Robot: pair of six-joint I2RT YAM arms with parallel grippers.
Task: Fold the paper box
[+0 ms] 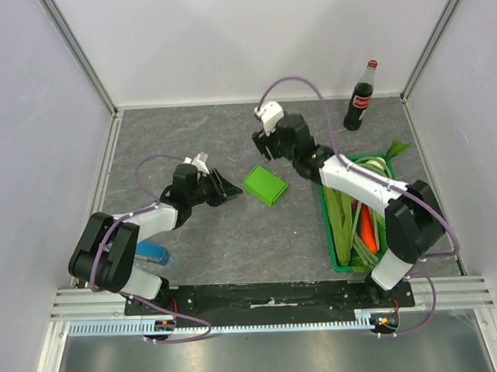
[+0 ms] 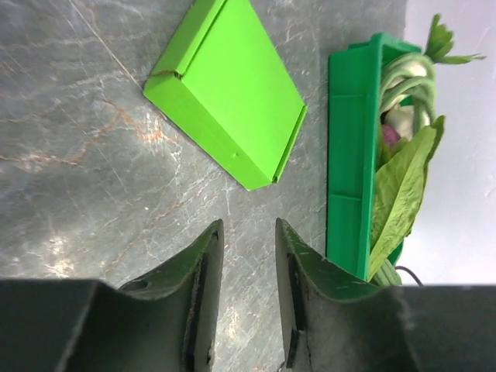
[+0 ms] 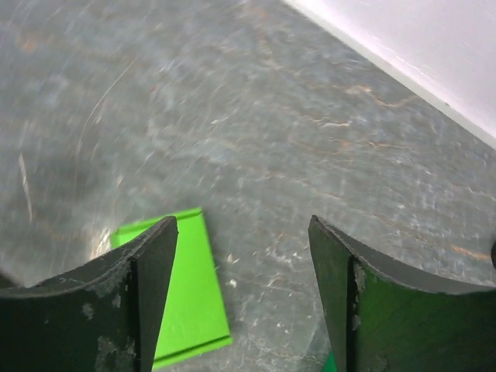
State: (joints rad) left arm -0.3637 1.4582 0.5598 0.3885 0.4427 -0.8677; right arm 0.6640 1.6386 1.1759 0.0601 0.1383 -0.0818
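Bright, even light; paper box (image 2: pixel 232 93) crisp, right wrist view blurred.

Bench (image 1: pixel 234 252): dark grey stone-pattern top with pale veins and fine scratches. A soft glare patch shows on it in the left wrist view.

Enclosure: plain white back wall (image 1: pixel 251 39), left wall (image 1: pixel 26 137) and right wall (image 1: pixel 475 121). They meet at the left aluminium post (image 1: pixel 77 53) and the right aluminium post (image 1: pixel 434 41).

An aluminium rail (image 1: pixel 89 304) runs along the near edge.

Lighting is even and shadows are faint.
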